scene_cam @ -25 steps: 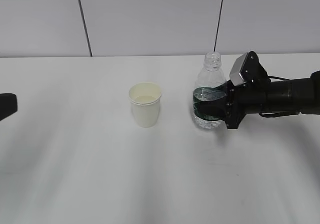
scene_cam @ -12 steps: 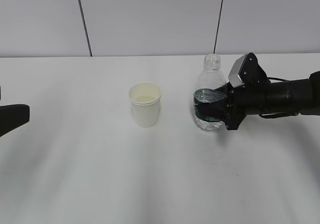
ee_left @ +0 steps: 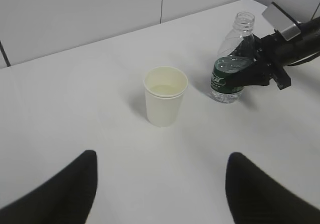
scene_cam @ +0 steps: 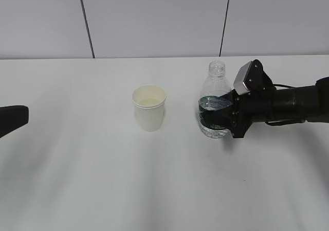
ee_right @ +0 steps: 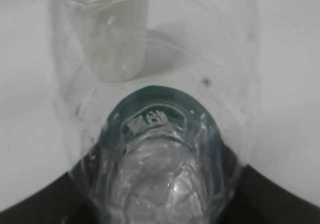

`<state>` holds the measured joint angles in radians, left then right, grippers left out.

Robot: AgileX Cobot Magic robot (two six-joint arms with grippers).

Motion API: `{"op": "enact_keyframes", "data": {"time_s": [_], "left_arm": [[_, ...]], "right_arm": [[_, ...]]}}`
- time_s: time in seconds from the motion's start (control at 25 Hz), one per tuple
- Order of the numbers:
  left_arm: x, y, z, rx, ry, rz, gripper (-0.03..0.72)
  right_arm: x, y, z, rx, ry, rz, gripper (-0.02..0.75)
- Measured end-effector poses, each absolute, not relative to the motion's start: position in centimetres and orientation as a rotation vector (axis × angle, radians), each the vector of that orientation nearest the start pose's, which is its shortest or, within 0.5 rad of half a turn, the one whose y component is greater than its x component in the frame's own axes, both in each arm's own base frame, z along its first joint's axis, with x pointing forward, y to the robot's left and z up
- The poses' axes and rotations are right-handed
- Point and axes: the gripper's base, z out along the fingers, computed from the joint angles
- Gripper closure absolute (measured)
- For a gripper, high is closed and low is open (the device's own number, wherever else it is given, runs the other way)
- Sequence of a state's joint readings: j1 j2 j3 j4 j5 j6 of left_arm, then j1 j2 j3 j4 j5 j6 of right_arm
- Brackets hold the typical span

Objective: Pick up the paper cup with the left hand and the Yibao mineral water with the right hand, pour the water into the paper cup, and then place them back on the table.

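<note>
The white paper cup [scene_cam: 149,109] stands upright on the table [scene_cam: 103,179], a little water in it, with nothing touching it. Right of it is the uncapped Yibao mineral water [scene_cam: 215,94] with its green label. My right gripper [scene_cam: 213,119] comes in from the right and is shut on the label band. The bottle's base is at the tabletop; contact cannot be told. In the right wrist view the bottle [ee_right: 160,149] fills the space between the jaws, and the cup [ee_right: 112,39] shows through it. My left gripper [ee_left: 160,194] is open and empty, well short of the cup [ee_left: 165,97].
One finger of the left gripper [scene_cam: 13,119] shows at the left edge of the exterior view. A grey panelled wall [scene_cam: 154,20] runs behind the table's far edge. Bare tabletop lies between cup and bottle.
The right gripper has come down a little with the bottle. The left gripper's finger shifted slightly lower at the left edge. The cup has not moved.
</note>
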<state>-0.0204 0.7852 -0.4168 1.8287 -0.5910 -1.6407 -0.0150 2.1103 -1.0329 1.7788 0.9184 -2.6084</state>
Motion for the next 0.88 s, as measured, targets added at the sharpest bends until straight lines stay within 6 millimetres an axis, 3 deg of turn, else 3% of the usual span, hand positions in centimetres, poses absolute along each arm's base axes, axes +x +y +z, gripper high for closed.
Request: {"op": "enact_keyframes", "data": {"time_s": [0.28, 0.6, 0.88], "left_arm": [[14.3, -5.1, 26.8, 0.596, 1.878, -0.424, 0.197], [14.3, -5.1, 26.8, 0.594, 1.878, -0.421, 0.197], [14.3, -5.1, 26.8, 0.592, 1.878, -0.418, 0.197]], "right_arm": [[37.8, 6.5, 11.0, -1.076, 1.741, 0.581, 0.115], [37.9, 6.1, 11.0, -1.017, 1.779, 0.61, 0.101], [37.7, 4.2, 13.1, -0.978, 1.807, 0.606, 0.116]]}}
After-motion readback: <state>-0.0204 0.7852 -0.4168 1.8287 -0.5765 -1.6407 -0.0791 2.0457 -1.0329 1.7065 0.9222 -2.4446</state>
